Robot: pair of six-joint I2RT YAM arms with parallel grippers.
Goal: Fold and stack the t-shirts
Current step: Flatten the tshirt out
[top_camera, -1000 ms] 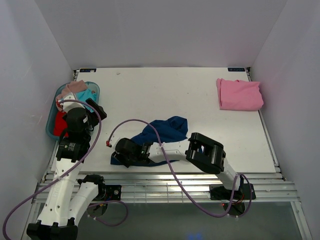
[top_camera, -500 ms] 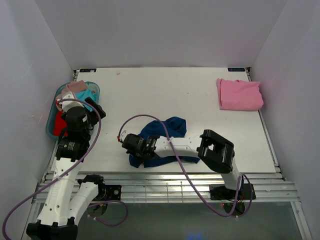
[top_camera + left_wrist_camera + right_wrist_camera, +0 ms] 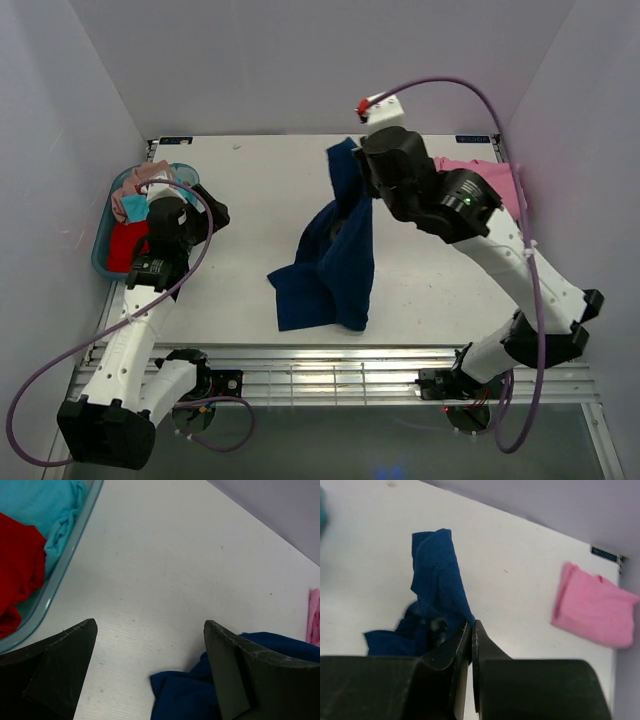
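Our right hand (image 3: pixel 471 625) is clamped on the navy t-shirt (image 3: pixel 335 262), raised left of the pink t-shirt (image 3: pixel 592 612) — letting it hang open, we judge; our left hand (image 3: pixel 150 635) hovers, fingers apart.

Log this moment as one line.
right gripper: shut on navy t-shirt, lower part on table | left gripper: open, empty | pink t-shirt: folded, far right

Right fingers (image 3: pixel 451 652) pinched, left fingers (image 3: pixel 55 672) apart
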